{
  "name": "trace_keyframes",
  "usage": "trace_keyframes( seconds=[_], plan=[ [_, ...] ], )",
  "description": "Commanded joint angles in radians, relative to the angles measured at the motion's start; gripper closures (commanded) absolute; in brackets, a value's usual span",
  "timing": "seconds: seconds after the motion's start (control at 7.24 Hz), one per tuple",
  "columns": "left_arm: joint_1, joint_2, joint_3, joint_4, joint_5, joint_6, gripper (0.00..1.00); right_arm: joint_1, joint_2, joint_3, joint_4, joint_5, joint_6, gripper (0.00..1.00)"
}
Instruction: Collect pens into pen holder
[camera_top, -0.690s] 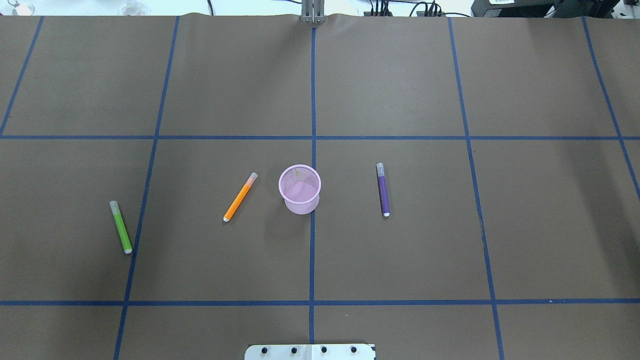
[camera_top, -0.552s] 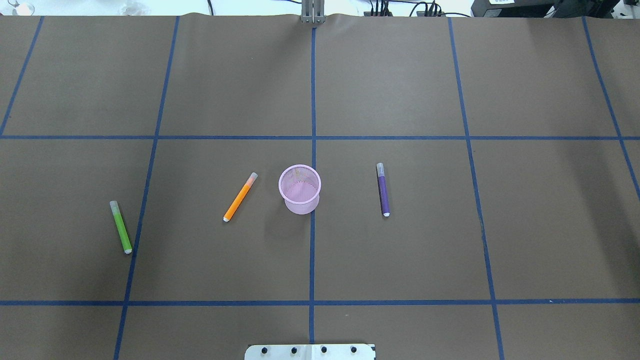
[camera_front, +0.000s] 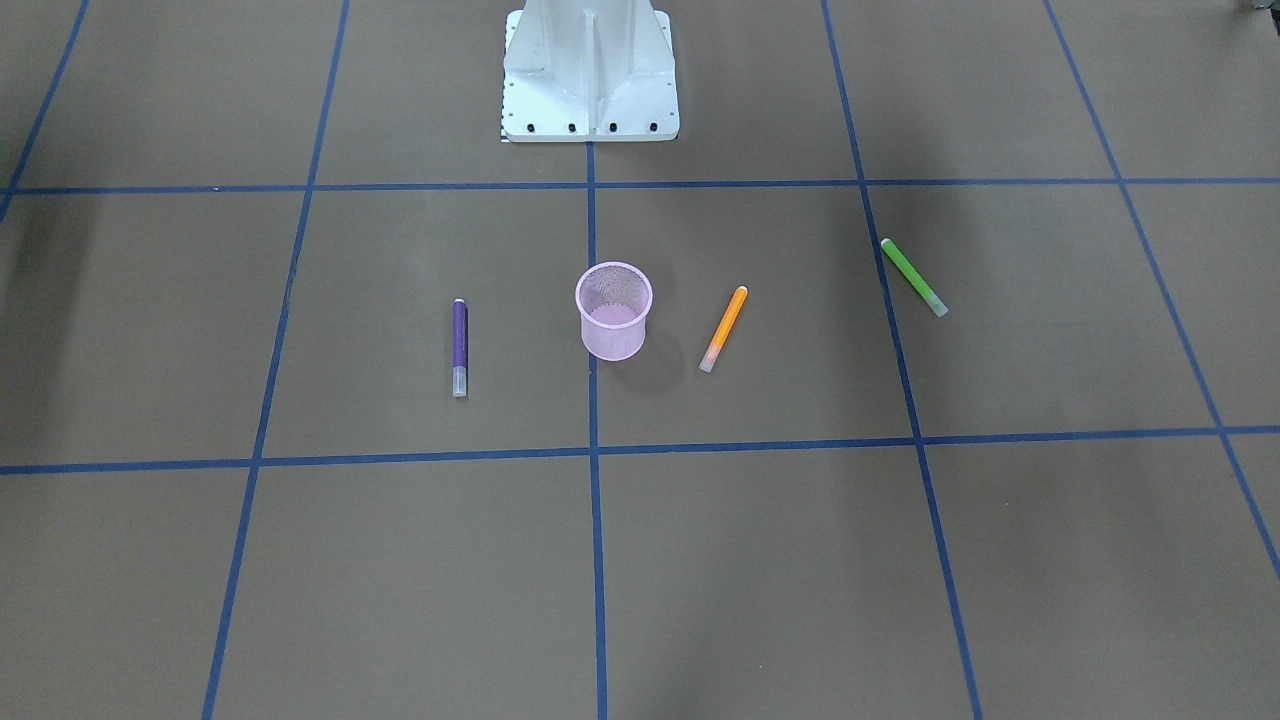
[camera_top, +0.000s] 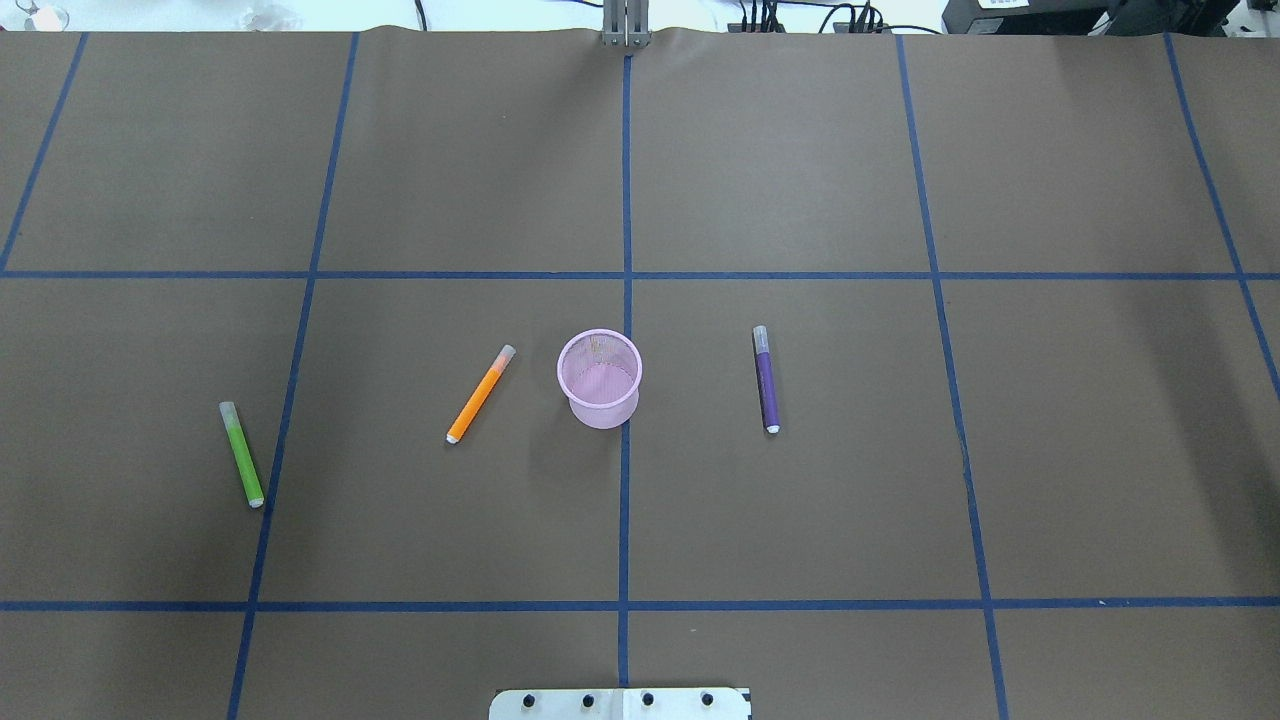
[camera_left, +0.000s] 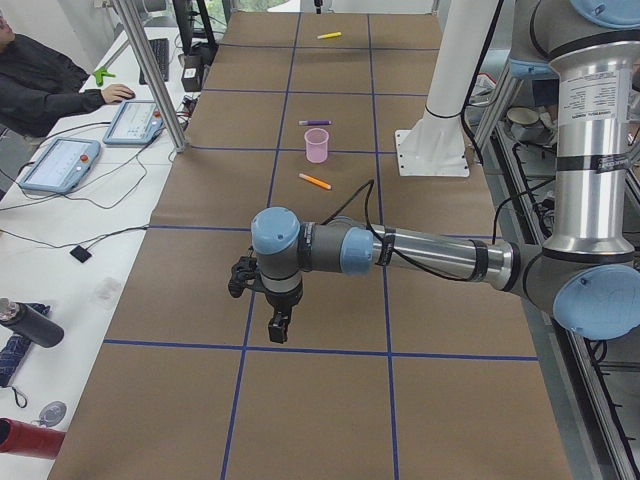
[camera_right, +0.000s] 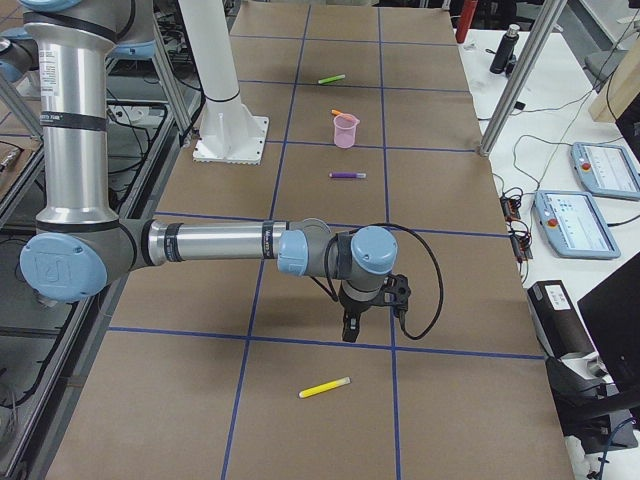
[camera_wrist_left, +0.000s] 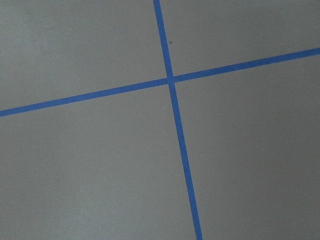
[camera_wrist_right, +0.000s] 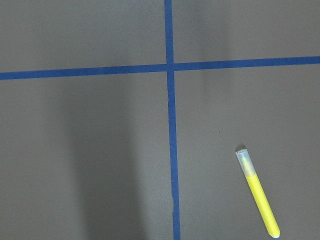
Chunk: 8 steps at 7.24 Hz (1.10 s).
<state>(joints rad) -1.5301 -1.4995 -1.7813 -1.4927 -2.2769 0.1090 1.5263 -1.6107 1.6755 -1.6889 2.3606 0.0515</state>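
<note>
While upright, pink tapered mesh pen holder (camera_top: 603, 412).

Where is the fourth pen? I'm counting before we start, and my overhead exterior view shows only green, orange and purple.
Observer: The yellow pen lies flat on the table toward the robot's right end, outside your frame.
Operator: Which arm is near it?
Observer: The right gripper hangs above the table near it, not touching it.
Operator: And the left arm?
Observer: The left gripper hangs over the table's opposite end, also outside your frame.
</note>
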Motion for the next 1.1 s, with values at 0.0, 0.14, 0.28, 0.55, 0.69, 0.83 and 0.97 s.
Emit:
trace_keyframes(
  seconds=[0.0,0.14,0.28,0.55,0.69,0.83,0.97],
  plan=[
    [0.004,-0.008,-0.024,-0.011,-0.003,0.0,0.0,0.0,0.003,0.009,0.0,0.0,0.001,0.0],
    [0.005,-0.01,-0.047,-0.009,-0.004,-0.008,0.0,0.0,0.005,0.032,0.0,0.0,0.001,0.0],
    [0.008,-0.034,-0.088,-0.003,-0.004,-0.049,0.0,0.0,0.005,0.053,0.0,-0.003,-0.001,0.0],
    [0.062,-0.05,-0.125,-0.009,-0.086,-0.311,0.0,0.0,0.005,0.063,0.0,-0.017,0.004,0.0],
    [0.141,-0.054,-0.157,-0.038,-0.105,-0.513,0.0,0.0,0.005,0.066,0.002,-0.012,0.004,0.0],
    [0.236,-0.045,-0.173,-0.129,-0.096,-0.695,0.0,0.0,0.005,0.069,0.002,-0.009,0.005,0.0],
    [0.316,-0.047,-0.174,-0.194,-0.054,-0.873,0.0,0.0,0.005,0.066,0.0,-0.009,0.005,0.0]
  ],
)
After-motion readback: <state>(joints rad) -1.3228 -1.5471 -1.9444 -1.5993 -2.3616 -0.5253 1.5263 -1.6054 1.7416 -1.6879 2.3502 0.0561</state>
